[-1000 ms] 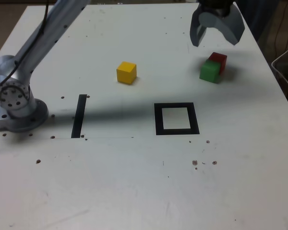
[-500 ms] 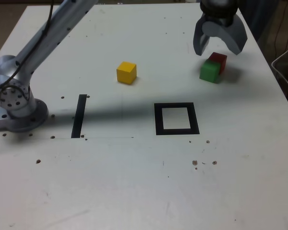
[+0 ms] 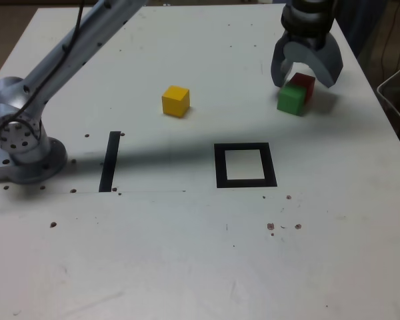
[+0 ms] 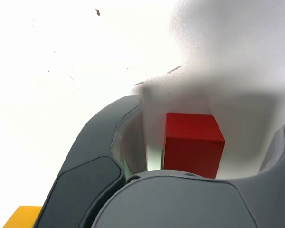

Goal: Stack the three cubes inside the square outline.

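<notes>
In the exterior view we see the red cube (image 3: 305, 85) only in part: the green cube (image 3: 291, 99) covers its near left corner. Whether the two cubes touch we cannot tell. The arm (image 3: 73, 47) runs off the top edge, so its upper links are cut off. In the wrist view the hand's own body (image 4: 171, 199) hides the red cube's (image 4: 194, 142) lower part, the yellow cube (image 4: 21, 216) is cut by the picture's edge to a sliver, and the tabletop (image 4: 61, 57) is washed out by glare.
</notes>
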### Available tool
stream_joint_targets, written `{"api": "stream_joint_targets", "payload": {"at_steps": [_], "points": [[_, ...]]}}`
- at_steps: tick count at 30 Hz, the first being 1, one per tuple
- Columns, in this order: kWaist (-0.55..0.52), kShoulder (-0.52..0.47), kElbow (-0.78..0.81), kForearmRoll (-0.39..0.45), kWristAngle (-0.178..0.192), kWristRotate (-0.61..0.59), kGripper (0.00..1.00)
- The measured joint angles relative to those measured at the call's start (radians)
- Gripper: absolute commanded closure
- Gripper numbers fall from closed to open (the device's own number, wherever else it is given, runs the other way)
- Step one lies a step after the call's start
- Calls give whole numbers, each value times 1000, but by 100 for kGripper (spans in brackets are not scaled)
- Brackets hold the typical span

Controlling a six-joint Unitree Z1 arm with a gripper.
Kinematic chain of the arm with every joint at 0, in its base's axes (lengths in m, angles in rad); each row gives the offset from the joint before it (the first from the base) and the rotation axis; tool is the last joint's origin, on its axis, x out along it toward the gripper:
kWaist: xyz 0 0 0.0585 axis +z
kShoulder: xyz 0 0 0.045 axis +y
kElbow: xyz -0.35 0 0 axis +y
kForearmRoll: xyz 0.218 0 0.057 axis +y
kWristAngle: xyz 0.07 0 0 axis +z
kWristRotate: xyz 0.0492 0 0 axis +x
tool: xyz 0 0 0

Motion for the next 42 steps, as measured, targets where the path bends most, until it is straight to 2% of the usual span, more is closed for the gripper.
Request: {"api": "stream_joint_targets", "payload": {"at_steps": [12,36,42], "points": [[0,2,27,-39,4,17,21],[0,-3,51,-66,-5,24,58],[0,-6,46,-74,-5,24,61]]}}
